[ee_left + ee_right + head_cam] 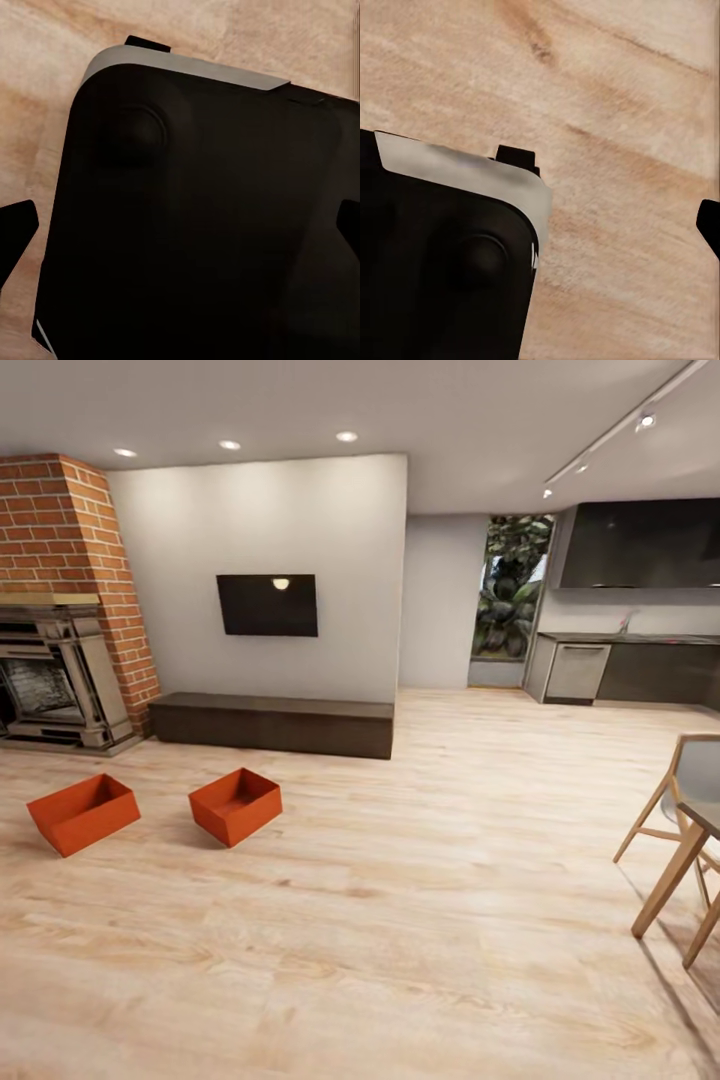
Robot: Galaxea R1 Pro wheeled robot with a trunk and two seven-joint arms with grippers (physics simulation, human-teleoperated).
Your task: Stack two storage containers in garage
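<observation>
Home living room, brick fireplace (60, 610), wall television (267, 605), kitchen counter (630, 660)

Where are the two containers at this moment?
In the head view, both containers sit side by side, apart, on the wood floor at the left, in front of the fireplace and the low dark bench.

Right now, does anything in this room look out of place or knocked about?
Only the two orange boxes, one nearer the brick fireplace and the other beside it. They sit open on the wood floor in front of the low dark bench, apart and at different angles. Both are upright, with no damage visible.
</observation>
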